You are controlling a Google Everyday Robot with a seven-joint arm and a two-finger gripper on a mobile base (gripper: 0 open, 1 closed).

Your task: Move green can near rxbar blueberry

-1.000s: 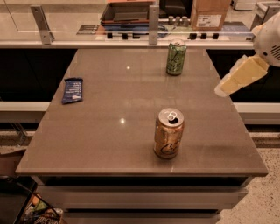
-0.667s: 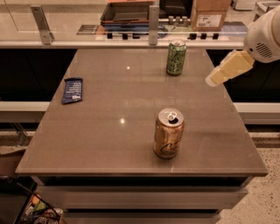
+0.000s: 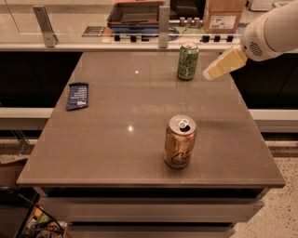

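Note:
The green can (image 3: 187, 61) stands upright near the far edge of the brown table (image 3: 111, 144), right of centre. The rxbar blueberry (image 3: 77, 95), a flat dark-blue wrapper, lies at the table's left side. My gripper (image 3: 212, 72), cream-coloured on a white arm, hovers just right of the green can at about its height, a small gap apart, and holds nothing.
An orange-gold can (image 3: 180, 142) with an open top stands upright near the table's front, right of centre. Behind the table a counter holds a dark tray (image 3: 135, 13), a cardboard box (image 3: 223, 15) and two metal posts (image 3: 164, 25).
My arm has moved left toward the green can, from past the table's right edge to just beside the can. The cans and the bar have not moved.

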